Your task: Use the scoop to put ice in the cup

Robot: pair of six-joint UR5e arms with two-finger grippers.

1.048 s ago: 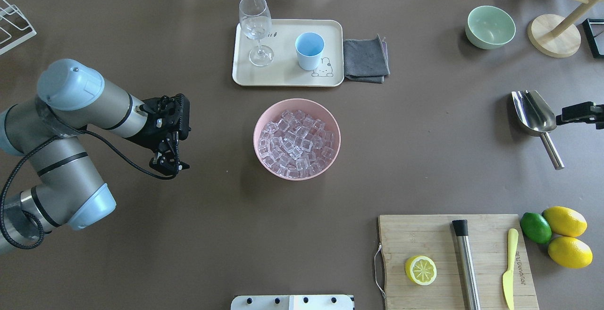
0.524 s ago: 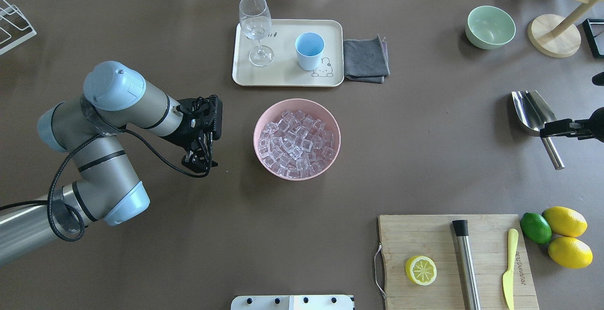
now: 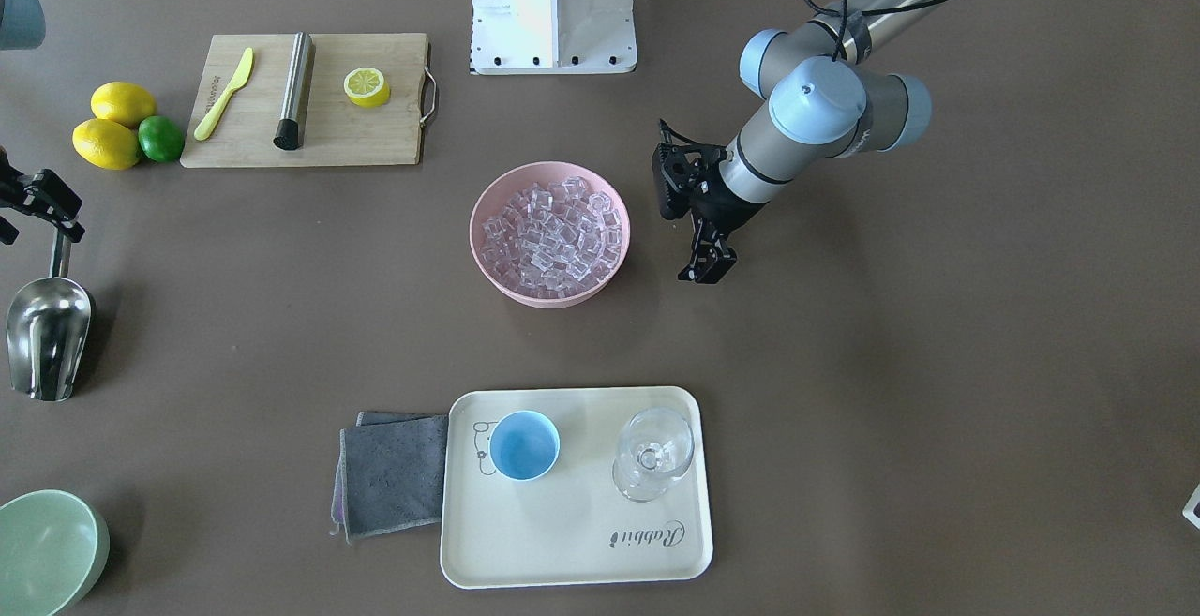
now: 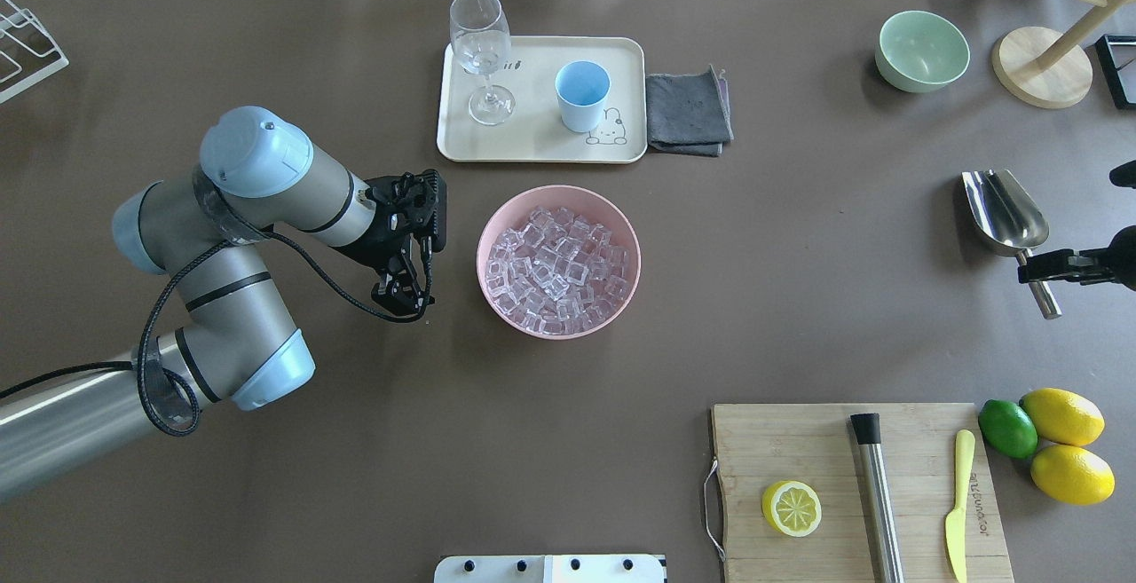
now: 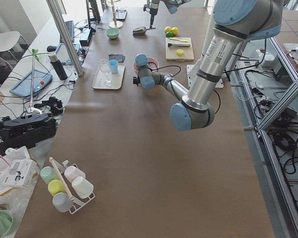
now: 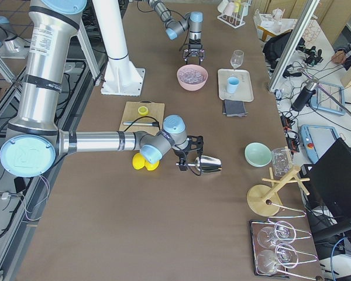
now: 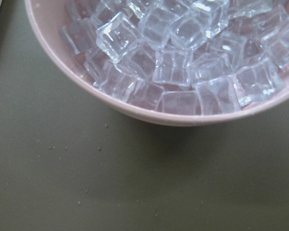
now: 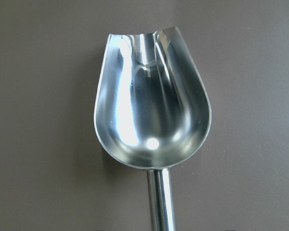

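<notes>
Your R tool (image 4: 1031, 271) sits over the scoop (image 4: 1005, 208) handle at the table's (image 4: 799, 317) right edge; it's not clamped yet. L tool (image 4: 404, 299) hangs just left of the pink bowl (image 4: 485, 250) w/ the ice (image 4: 559, 268); it's open and empty. Cup (image 4: 582, 97) stands upright on the tray (image 4: 532, 144), far side.

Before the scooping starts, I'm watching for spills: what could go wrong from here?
The scoop has a thin round handle lying flat, so the right gripper may grip it poorly. The left gripper hangs close beside the pink bowl heaped with ice; a nudge could spill cubes. The cup looks no wider than the scoop's trough, so ice may miss it.
</notes>
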